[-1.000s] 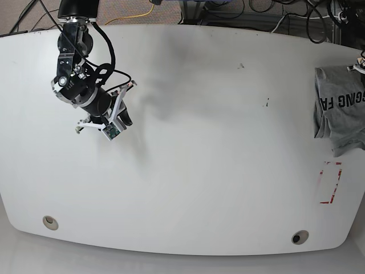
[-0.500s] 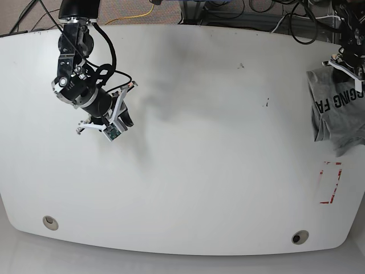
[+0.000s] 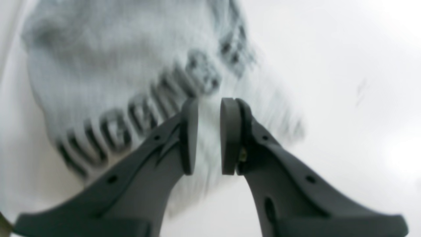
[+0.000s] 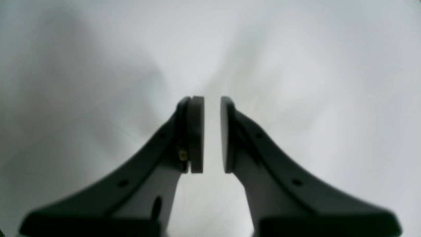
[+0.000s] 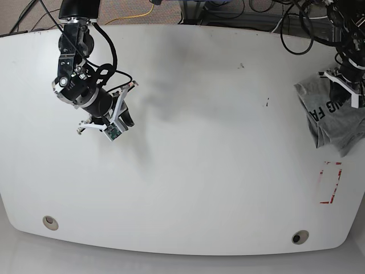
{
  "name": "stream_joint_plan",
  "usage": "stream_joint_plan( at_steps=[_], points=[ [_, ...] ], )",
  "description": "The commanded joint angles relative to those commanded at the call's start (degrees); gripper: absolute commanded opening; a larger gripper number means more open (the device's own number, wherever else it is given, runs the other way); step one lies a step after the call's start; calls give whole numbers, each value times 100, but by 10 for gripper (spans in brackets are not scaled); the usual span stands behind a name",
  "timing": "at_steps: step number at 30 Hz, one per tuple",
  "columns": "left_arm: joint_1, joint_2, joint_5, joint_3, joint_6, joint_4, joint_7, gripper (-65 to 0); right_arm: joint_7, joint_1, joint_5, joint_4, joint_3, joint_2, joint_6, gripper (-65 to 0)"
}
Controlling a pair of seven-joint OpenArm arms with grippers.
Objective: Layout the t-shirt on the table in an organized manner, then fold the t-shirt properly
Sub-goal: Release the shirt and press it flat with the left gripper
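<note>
The heather-grey t-shirt (image 5: pixel 331 117) lies bunched at the table's (image 5: pixel 217 160) right edge, with dark lettering showing. My left gripper (image 5: pixel 344 80) sits at the bunch's upper edge. In the left wrist view the t-shirt (image 3: pixel 115 65) is blurred, and the left gripper (image 3: pixel 209 105) is shut on its fabric, which fills the narrow gap between the pads. My right gripper (image 5: pixel 117 117) hovers over bare table at the far left. In the right wrist view the right gripper (image 4: pixel 212 102) is shut, with only a thin slit between its pads and nothing held.
A red tape rectangle (image 5: pixel 331 182) marks the table below the t-shirt. Two round grommet holes (image 5: pixel 50 222) (image 5: pixel 299 237) sit near the front edge. Cables (image 5: pixel 308 23) and floor lie beyond the far edge.
The left arm came into view from the right and moved leftward. The t-shirt's bunched edge slid left with it and bunched up more. The right arm stayed in place.
</note>
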Motion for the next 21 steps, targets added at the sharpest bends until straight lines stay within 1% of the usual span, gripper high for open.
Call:
stream_joint_plan(
  at_steps=[2,4,6,7,11,14,17,21],
  points=[
    [-185,141,26,0,9,-70,9,-537,0,0,0,0,0,0,0,-569],
    [-369,246,229,26,44,-281,18,-537,0,0,0,0,0,0,0,-569],
    [-580,343,492,167,141,-607,0,-537,0,9,0,0,0,-9,0,-569],
    [-677,378,642,229,158,-800,0,-537,0,18,0,0,0,-9,0,-569],
    [-897,448,993,264,176,-1319,-9,-537,0,18,0,0,0,-9,0,-569],
    [-993,431,1169,237,176,-1697,-9,-537,0,18,0,0,0,-9,0,-569],
    [-985,413,1204,79,176,-1969,-9,-537,0,18,0,0,0,-9,0,-569],
    [-914,70,1204,-176,176,-2198,-9,-537,0,9,18,9,9,-9,0,-569]
  ],
)
